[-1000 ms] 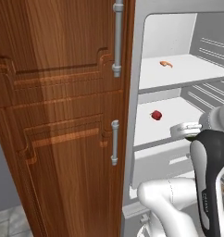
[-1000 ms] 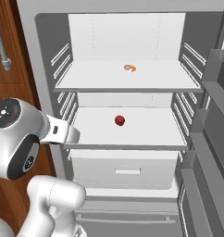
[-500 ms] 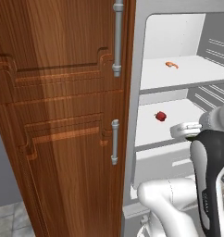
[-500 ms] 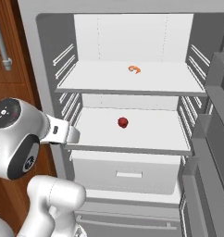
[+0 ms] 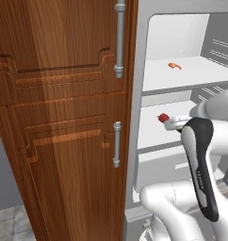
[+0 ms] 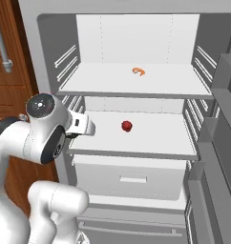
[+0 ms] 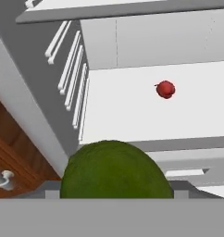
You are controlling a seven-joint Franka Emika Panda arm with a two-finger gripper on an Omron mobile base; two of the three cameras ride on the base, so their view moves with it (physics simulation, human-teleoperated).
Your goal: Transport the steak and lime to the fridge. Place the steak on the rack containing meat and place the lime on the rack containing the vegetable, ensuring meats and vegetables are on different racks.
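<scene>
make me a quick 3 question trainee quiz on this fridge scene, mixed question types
1. True or false: the small orange meat lies on the higher white shelf.
2. Which shelf holds the red vegetable? A higher, B lower, C drawer.
3. Fill in: the green ball right at the claw in the hand view is the ____.

Key: 1 true; 2 B; 3 lime.

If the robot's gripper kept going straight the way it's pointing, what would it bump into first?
Probably the lower white shelf of the fridge. The gripper, holding the lime, points at it, left of the vegetable. Depth is unclear.
</scene>
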